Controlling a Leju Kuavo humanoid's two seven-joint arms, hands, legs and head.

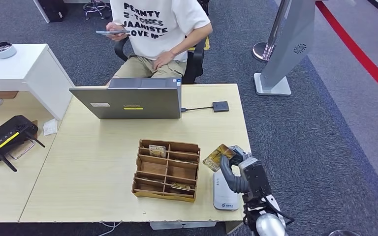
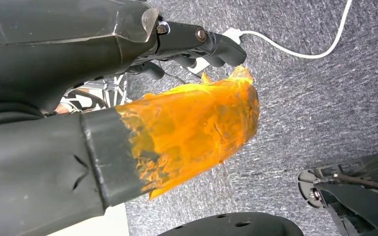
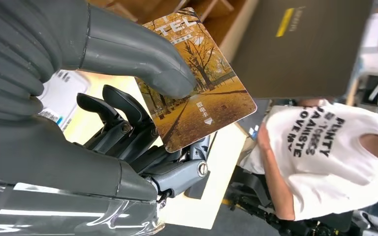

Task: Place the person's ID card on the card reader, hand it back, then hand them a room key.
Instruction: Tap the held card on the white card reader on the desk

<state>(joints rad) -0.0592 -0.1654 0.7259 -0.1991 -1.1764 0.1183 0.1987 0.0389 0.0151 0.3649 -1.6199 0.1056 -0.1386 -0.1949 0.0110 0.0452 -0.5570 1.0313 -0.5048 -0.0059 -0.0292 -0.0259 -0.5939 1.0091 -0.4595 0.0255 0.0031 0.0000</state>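
On the pale wooden desk [image 1: 103,162] in front of me, the biggest things are the grey laptop [image 1: 126,101], its back toward me, and the brown compartmented card tray [image 1: 167,170] nearer my side, with a couple of cards lying in its slots. Across the desk, beyond the laptop, sits the person in a white printed T-shirt [image 1: 160,24], looking at a phone. Just right of the tray, at the desk's near edge, lies the flat white card reader [image 1: 225,191]. My right hand [image 1: 238,169] hangs well above it, thumb pressed down on the autumn-tree hotel key card [image 3: 199,93] and fingers underneath, so it pinches the card. The card juts from the hand toward the tray and laptop, its long axis running across the direction to the person. I judge the handover turns on that: the recipient is well away and to the left, so the right arm must reach far across. My left hand [image 2: 197,42] hangs over the carpet, and its fingers are open.
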